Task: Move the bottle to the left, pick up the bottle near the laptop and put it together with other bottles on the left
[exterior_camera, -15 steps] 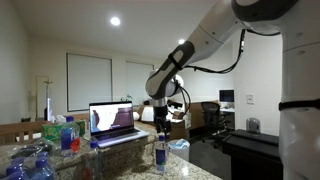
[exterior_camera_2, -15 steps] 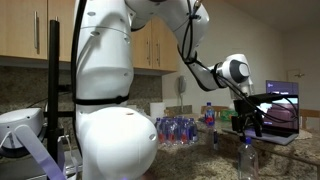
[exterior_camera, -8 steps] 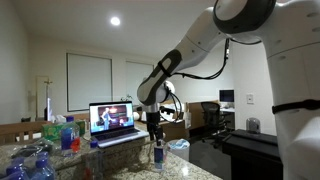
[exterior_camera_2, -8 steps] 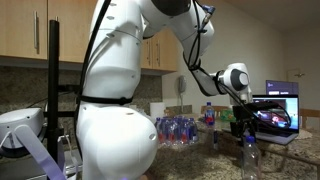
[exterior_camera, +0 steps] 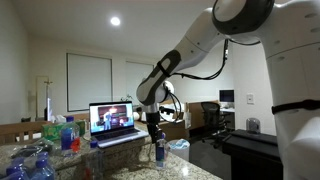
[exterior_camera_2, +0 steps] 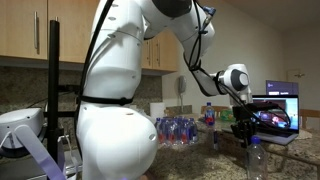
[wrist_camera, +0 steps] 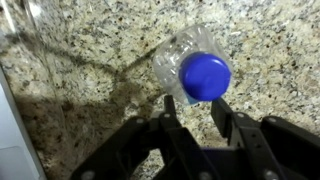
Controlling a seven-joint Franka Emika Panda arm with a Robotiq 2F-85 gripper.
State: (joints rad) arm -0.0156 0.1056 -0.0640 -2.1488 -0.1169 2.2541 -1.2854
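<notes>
Standing upright on the speckled granite table (wrist_camera: 90, 60), the bottle (wrist_camera: 195, 68) turns its blue cap straight at the wrist view, w/ clear shoulders spreading round it. The pincer (wrist_camera: 195, 99) comes in from above and is still partly open: its black fingers (wrist_camera: 226, 115) are down beside the cap, and the pads don't touch the plastic. Both exterior views show the same thing: bottle (exterior_camera: 159, 153) w/ its base on the table, pincer at its top.

Room to move: in the wrist view there is bare granite all round the bottle, crossed only by the arm's shadow. In an exterior view the bottle stands near the table (exterior_camera: 110, 166) edge, w/ a dark drop and a room beyond. A lined waste bin stands on the floor beyond that edge.

Behind the bottle sits the laptop (exterior_camera: 114, 122), lid open and screen lit, w/ a strip of bare table btw them. The other bottles (exterior_camera: 30, 165) cluster at the frame's lower left corner, well apart from the bottle. A red-labelled bottle (exterior_camera: 67, 141) stands btw that cluster and the laptop, just beside the laptop's side.

In an exterior view the other bottles (exterior_camera_2: 177, 128) are packed close by the wall under wood cabinets (exterior_camera_2: 150, 45), w/ the laptop (exterior_camera_2: 279, 112) past the bottle (exterior_camera_2: 253, 162). The robot's white body (exterior_camera_2: 115, 110) fills the foreground there and hides much of the table. An office chair (exterior_camera: 210, 118) stands in the bkgd, off the table.
</notes>
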